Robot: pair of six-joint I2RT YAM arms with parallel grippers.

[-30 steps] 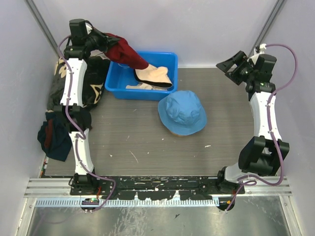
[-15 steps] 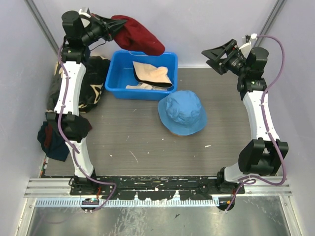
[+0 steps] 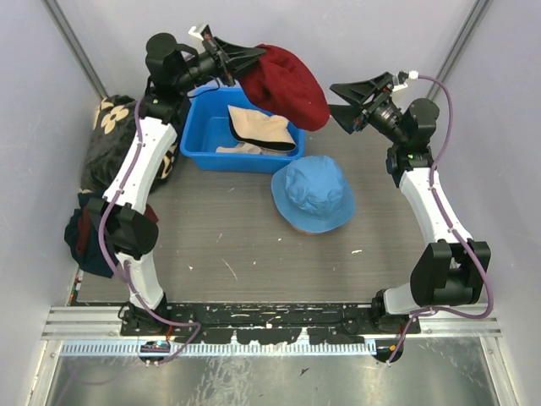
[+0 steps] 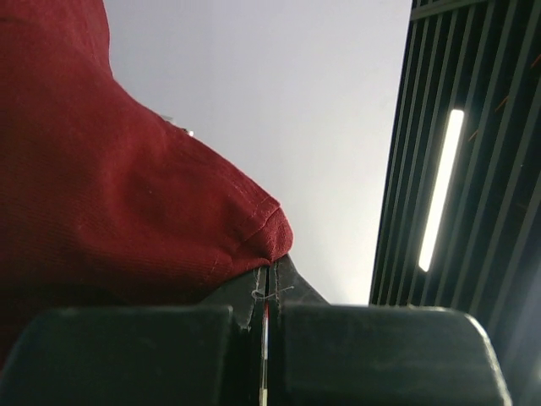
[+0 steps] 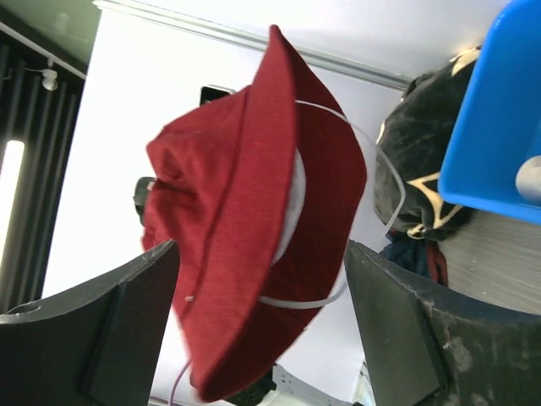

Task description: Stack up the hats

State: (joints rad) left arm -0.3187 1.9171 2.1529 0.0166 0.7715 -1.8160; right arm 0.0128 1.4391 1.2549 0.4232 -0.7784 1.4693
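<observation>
On the bench (image 3: 254,254), well ahead of the arm bases, the light blue hat (image 3: 314,194) sits crown up. A pale edge shows under its near rim, though whether that is another hat I cannot tell. Just beyond it, the blue bin (image 3: 196,139) holds cream hat fabric (image 3: 262,128). Above the bin's back right corner hangs the dark red hat (image 3: 287,85). The left fingers (image 4: 127,355) are clamped together on a fold at its edge. The right fingers (image 5: 93,338) stand wide apart, framing the hat without touching it.

The job now seems to be a two-handed spread. The right fingers should close on the free brim opposite the left pinch and take fabric only. Both arms can then lower the hat crown up, centred over the blue one.

Half a second ago the red hat hung further left, over the bin's back edge. The right arm stood back towards the right wall; it has swung in to meet the hat.
</observation>
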